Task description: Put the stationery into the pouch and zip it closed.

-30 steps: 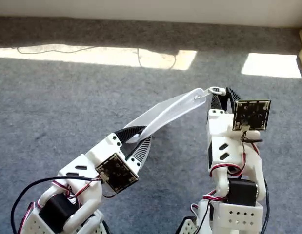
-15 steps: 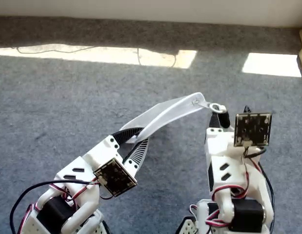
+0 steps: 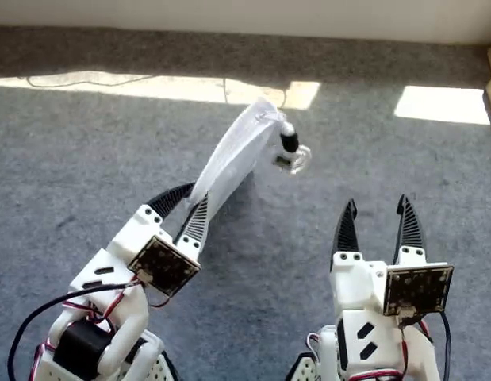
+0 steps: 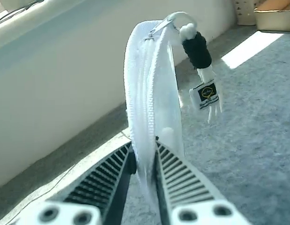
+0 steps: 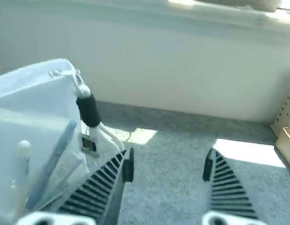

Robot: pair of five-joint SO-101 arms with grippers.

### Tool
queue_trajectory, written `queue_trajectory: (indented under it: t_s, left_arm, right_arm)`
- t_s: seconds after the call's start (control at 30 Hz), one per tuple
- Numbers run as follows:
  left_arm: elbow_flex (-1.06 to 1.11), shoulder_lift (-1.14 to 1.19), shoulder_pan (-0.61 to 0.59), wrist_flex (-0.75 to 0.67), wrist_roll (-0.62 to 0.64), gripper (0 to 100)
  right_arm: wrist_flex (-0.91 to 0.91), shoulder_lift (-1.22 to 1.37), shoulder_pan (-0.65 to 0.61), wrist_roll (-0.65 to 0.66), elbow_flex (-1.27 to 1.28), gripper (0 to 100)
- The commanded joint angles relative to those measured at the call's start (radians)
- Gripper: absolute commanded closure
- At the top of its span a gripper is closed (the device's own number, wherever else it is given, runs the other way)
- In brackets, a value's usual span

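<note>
My left gripper (image 3: 182, 208) is shut on the edge of a clear white pouch (image 3: 232, 156) and holds it up off the grey carpet. In the left wrist view the pouch (image 4: 152, 89) rises between the black fingers (image 4: 107, 176), its zipper line running up to a black pull (image 4: 197, 48) with a small tag. In the right wrist view the pouch (image 5: 34, 117) shows a blue pen (image 5: 53, 161) and a white stick inside. My right gripper (image 3: 375, 221) stands open to the right of the pouch, apart from it, with nothing between its fingers (image 5: 109, 185).
Grey carpet (image 3: 86, 167) covers the floor, with bright sun patches (image 3: 439, 105) at the back. A thin cable (image 3: 78, 79) lies along the far edge by the white wall. A beige basket (image 4: 273, 14) sits far off.
My right gripper has let go of the zipper pull, opened and drawn back toward its base. The left arm has shifted slightly to the left with the pouch; the pull now hangs free.
</note>
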Motion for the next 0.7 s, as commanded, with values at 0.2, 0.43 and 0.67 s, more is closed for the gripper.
queue_trajectory:
  t_s: [0.2,0.43,0.67]
  left_arm:
    - [-0.188,0.001,-0.102,0.094,-0.060,79]
    - [-0.363,0.001,-0.107,0.262,-0.068,77]
    - [-0.390,-0.010,-0.107,0.299,-0.068,86]
  right_arm:
    - [0.048,-0.013,-0.007,-0.005,0.018,77.1]
    - [0.099,-0.013,-0.004,-0.005,0.041,77.1]
    - [0.151,-0.013,-0.004,-0.005,0.047,77.1]
